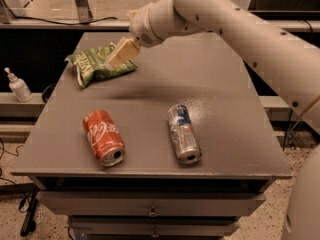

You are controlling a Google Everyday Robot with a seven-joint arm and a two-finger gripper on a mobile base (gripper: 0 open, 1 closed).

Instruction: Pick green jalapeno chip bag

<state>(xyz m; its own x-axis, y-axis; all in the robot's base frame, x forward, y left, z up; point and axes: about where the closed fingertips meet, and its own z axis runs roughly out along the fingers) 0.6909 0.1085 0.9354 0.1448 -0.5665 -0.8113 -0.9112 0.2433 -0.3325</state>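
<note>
Tool point(120, 55) position: above the far-left part of the desk point(210, 79), at the right edge of the bag point(95, 65), tip angled down and to the left. The pale tip overlaps the bag in this view; contact cannot be confirmed. Whether the tool is apart or together cannot be told.

Front: a drawer point(151, 204) sits under the front edge of the desk.

Near row: a red can point(103, 137) lies on its side at front left, its open end toward the front edge. A silver-blue can point(183, 134) lies on its side to the right of it, apart from it, its open end also toward the front.

Far row: the bag lies flat near the far-left corner, green and crinkled with white lettering, well apart from both cans.

Above: the white arm point(240, 29) enters from the right and crosses the far side of the desk to the tool.

Off the desk, at left: a white pump bottle point(19, 86) stands upright on a lower ledge.
</note>
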